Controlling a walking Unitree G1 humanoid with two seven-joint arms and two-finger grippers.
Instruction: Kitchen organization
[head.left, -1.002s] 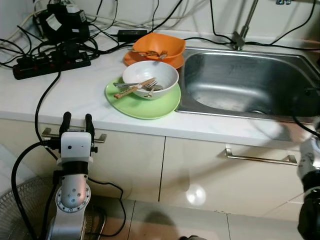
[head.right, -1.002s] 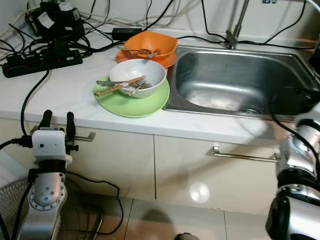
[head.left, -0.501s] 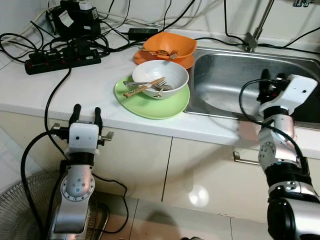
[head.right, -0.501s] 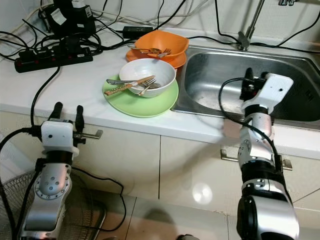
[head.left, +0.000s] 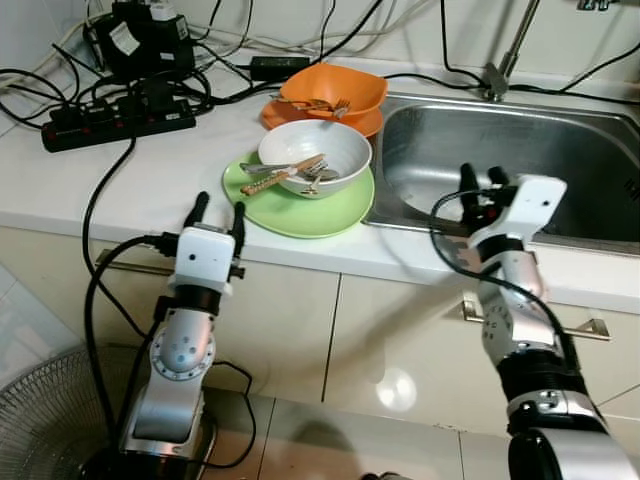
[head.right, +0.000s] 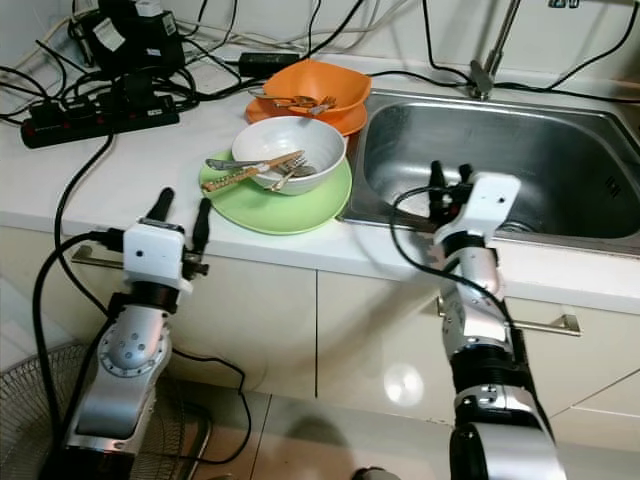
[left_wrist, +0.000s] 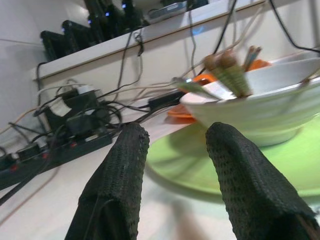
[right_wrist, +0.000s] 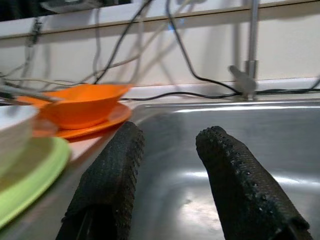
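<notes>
A white bowl with a fork, a spoon and chopsticks in it stands on a green plate on the white counter. Behind it an orange bowl holding cutlery rests on an orange plate. To the right lies the steel sink. My left gripper is open at the counter's front edge, just short of the green plate. My right gripper is open over the sink's near rim, pointing at the basin.
A black power strip, an adapter and tangled cables crowd the back left of the counter. A tap rises behind the sink. Cabinet fronts with metal handles are below. A fan grille stands on the floor at left.
Both arms have stayed near counter height. The left gripper has come up to the green plate and the right gripper has moved left over the sink's rim. The camera shifted.
</notes>
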